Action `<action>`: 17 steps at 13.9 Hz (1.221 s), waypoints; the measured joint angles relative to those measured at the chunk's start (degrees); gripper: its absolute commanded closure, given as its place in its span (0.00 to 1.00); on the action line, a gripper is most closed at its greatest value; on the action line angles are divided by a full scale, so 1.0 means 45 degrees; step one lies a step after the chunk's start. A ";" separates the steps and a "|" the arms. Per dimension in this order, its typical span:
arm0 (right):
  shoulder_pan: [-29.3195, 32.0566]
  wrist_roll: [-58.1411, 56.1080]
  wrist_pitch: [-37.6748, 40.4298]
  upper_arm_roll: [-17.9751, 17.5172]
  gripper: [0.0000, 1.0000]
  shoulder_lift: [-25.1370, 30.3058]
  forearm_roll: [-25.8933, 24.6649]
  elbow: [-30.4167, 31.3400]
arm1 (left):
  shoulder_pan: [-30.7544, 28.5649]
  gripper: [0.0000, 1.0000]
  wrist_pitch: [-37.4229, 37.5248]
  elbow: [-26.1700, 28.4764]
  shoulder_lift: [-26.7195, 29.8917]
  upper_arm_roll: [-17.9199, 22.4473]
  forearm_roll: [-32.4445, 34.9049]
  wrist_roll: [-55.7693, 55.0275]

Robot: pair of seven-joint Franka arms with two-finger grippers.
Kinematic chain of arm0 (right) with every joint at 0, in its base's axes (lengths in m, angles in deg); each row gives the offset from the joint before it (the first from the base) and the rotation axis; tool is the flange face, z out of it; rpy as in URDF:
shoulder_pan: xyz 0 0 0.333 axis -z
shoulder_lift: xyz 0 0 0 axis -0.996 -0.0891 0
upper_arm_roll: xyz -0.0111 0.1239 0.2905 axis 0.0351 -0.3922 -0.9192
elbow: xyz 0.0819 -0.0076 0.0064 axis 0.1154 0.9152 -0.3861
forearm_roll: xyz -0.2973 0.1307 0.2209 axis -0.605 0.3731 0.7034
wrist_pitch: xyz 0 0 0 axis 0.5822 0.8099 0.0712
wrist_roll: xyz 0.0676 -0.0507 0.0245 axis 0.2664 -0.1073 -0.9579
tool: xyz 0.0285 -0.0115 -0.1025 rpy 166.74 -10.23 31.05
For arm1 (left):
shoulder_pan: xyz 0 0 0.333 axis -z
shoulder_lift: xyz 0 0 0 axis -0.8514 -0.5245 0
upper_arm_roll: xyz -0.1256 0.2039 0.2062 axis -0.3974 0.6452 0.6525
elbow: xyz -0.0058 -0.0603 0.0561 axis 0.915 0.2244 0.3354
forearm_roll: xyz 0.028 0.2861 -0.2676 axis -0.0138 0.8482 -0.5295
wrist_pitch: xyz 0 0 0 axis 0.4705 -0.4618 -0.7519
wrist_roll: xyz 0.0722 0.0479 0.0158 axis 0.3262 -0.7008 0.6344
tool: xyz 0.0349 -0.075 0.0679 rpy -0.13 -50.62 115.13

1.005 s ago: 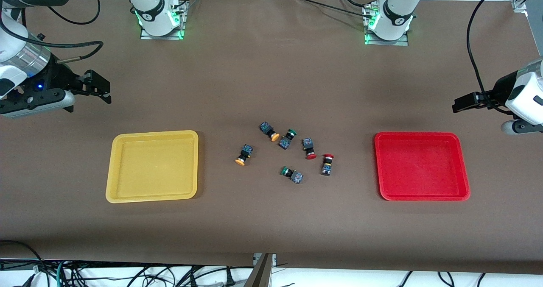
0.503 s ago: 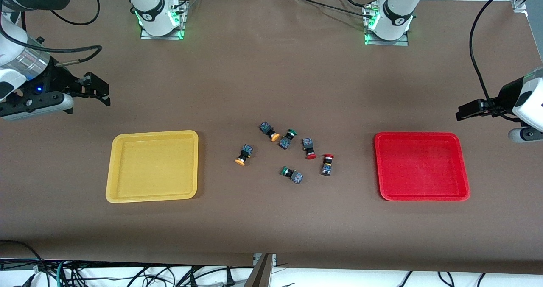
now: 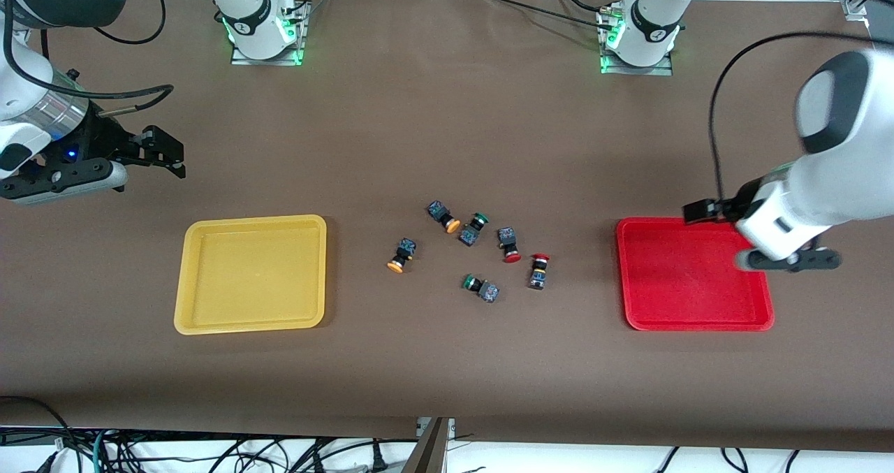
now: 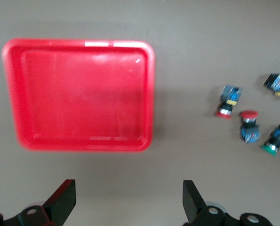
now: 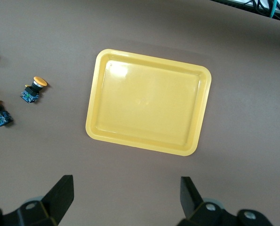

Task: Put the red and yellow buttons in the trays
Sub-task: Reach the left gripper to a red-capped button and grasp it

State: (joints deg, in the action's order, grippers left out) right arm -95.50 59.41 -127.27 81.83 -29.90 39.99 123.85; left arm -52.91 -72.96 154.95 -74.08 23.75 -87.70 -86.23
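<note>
Red-capped buttons (image 3: pixel 510 244) and yellow-capped buttons (image 3: pixel 401 255) lie tipped in loose cluster mid-table, between yellow tray (image 3: pixel 188 277) and red tray (image 3: pixel 628 277) (both bare). Likely light, rigid, prone to roll; pinch black barrel crosswise. Left gripper (image 4: pixel 129 203) spread wide over red tray; right gripper (image 5: pixel 126 199) spread, near yellow tray.

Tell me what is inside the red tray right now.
Nothing lies in the red tray: the left wrist view shows its whole floor bare. In the front view the open left gripper hangs over its rim and covers one corner. All six buttons lie on the table beside it.
</note>
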 measured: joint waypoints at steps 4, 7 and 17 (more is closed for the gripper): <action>0.0000 0.0000 -0.0007 -0.0001 0.00 0.0000 0.0001 -0.0005 | 0.1169 0.00 -0.2832 0.0019 -0.1661 -0.0028 -0.0514 -0.1396; 0.0000 0.0000 -0.0008 -0.0001 0.00 0.0001 0.0002 -0.0007 | 0.1963 0.00 -0.5127 0.0011 -0.3179 -0.0040 -0.0548 -0.1785; 0.0000 0.0003 -0.0030 -0.0001 0.00 0.0001 0.0003 -0.0007 | 0.3298 0.00 -0.7402 -0.0003 -0.5320 -0.0038 -0.0551 -0.3311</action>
State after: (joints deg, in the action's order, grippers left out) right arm -95.50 59.43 -127.41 81.83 -29.90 40.00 123.82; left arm -38.07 -106.27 154.93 -98.02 23.58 -90.18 -101.13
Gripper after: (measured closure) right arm 0.000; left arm 0.000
